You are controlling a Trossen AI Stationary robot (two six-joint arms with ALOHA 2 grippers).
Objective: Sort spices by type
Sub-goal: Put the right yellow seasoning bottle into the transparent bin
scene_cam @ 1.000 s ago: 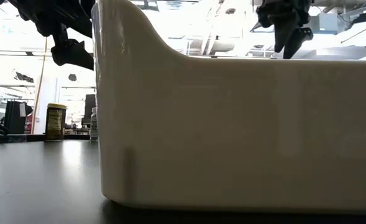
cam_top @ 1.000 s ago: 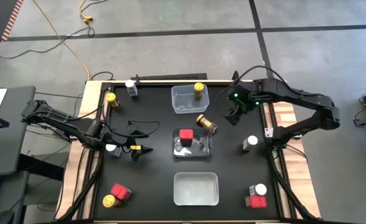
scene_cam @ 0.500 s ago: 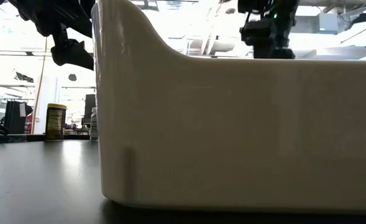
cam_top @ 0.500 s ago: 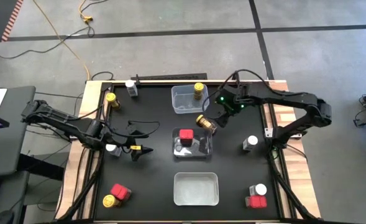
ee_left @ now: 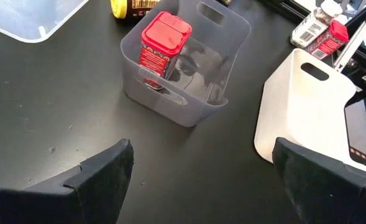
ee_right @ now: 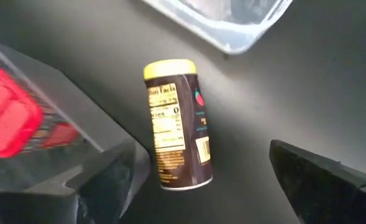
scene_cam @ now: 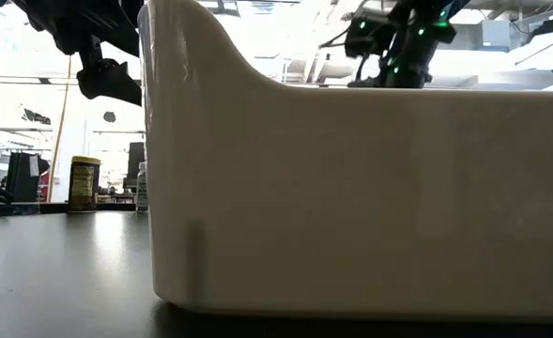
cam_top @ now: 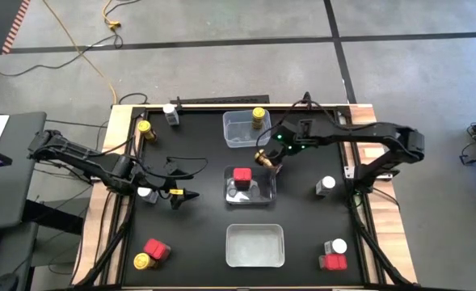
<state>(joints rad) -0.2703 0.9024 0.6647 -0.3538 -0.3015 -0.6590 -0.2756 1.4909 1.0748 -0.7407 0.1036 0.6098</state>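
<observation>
1. Jars and tins are sitting scattered over the black table [cam_top: 197,242], with two clear tubs and a white one lined up along its middle.
2. The right gripper [ee_right: 201,186] is hovering over a yellow-capped amber jar lying on its side [ee_right: 175,123], its fingers spread wide on either side of the jar and not touching it.
3. That fallen jar is lying on the table between the far tub [cam_top: 242,129] and the middle tub [cam_top: 262,190], just beside the middle tub's corner.
4. A second yellow-capped jar [cam_top: 259,118] is standing upright in the far tub.
5. A red tin [ee_left: 163,45] is standing inside the middle tub; the near tub [cam_top: 254,245] is holding nothing that can be seen.
6. The left gripper [ee_left: 201,180] is waiting above the table's left side with its fingers apart, holding nothing, facing the middle tub.
7. A white-capped jar [cam_top: 145,193] is sitting just beside the left arm.
8. Another yellow-capped jar [cam_top: 145,128] and a white-capped jar [cam_top: 170,113] are standing near the far left corner.
9. A red tin [cam_top: 156,250] and a yellow-capped jar [cam_top: 141,261] are standing together at the near left.
10. On the right, one white-capped jar [cam_top: 326,185] is standing alone, and another [cam_top: 338,246] is sitting next to a red tin [cam_top: 332,261] near the near corner.
</observation>
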